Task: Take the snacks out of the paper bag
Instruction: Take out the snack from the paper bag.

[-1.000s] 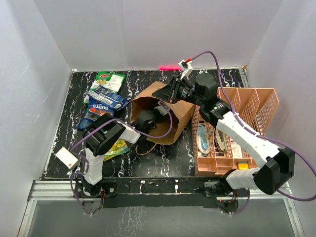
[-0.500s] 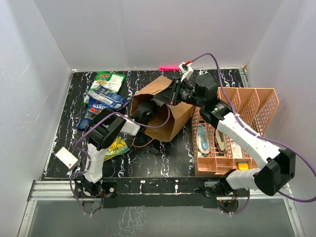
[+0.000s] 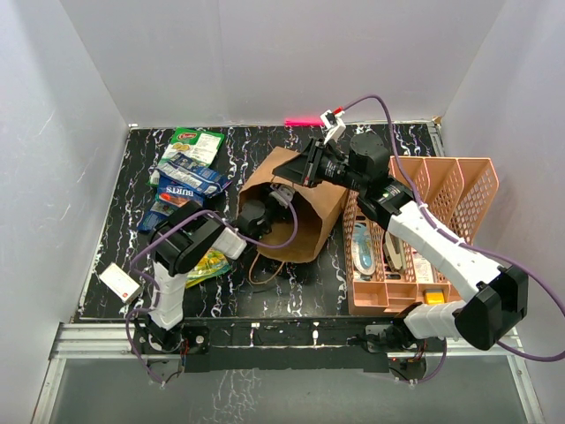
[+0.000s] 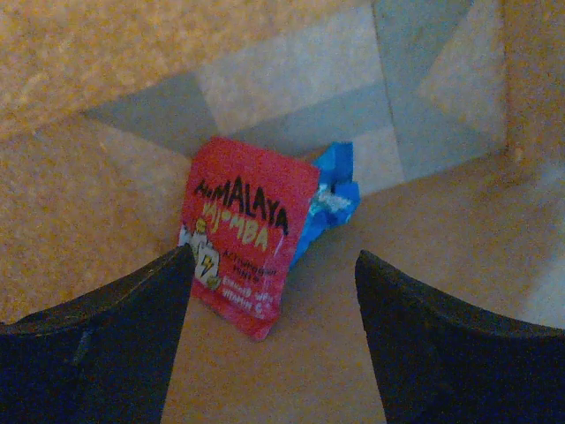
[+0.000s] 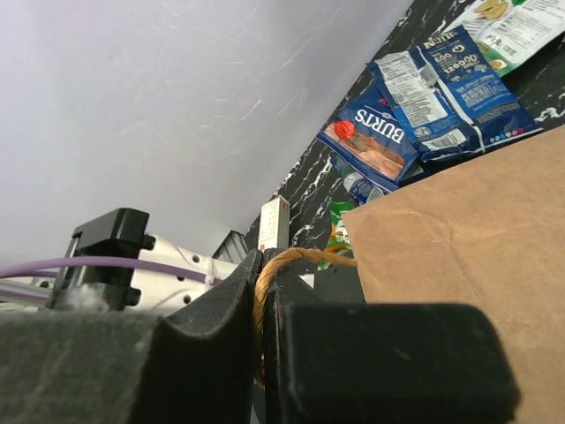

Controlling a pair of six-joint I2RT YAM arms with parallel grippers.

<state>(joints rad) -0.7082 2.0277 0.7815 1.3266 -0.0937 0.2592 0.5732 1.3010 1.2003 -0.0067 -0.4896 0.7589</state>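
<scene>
Left jaws spread, deep inside bag [image 3: 323, 210]. 1 red packet [image 4: 247, 234] just ahead, between tips, leaning on bag rear, ungripped. Right jaws pinch handle [image 5: 298, 258], holding mouth up. Other snacks [image 3: 187, 172] on worktop, well left of left jaws.

Risks:
- Shallow close catches only foil edge, so packet slips.
- Low close grabs bag paper too.
- Handle slips, so mouth drops onto left jaws.

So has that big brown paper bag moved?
Yes. Since half a second ago the brown paper bag has drawn away from the pink strip behind it, toward the front.
</scene>
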